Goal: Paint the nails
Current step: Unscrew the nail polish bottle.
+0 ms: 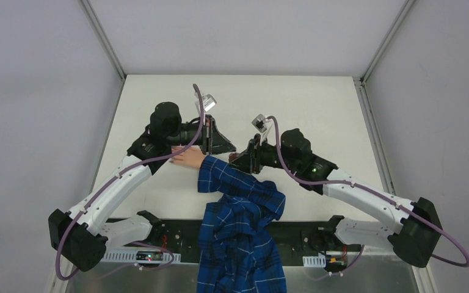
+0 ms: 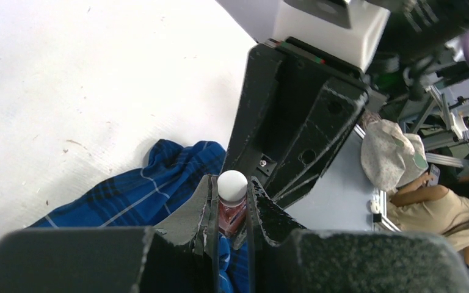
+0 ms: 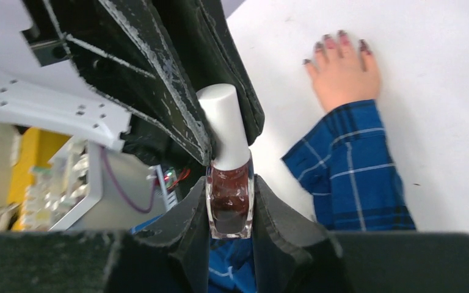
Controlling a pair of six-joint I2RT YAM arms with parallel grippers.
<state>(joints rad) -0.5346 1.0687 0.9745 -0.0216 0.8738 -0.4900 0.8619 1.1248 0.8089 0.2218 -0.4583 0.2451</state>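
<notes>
While the left fingers [image 2: 261, 210] pinch the white cap [image 3: 226, 122], the right fingers [image 3: 270, 223] clamp the polish bottle [image 3: 230, 204], with dark-painted nails [image 3: 342, 36] on the counter [image 3: 439, 91] beyond, to their right.

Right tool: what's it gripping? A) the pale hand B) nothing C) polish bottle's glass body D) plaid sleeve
C: in the right wrist view, the right tool is shut on the bottle by its dark glass body. The left tool clamps the white cap.
</notes>
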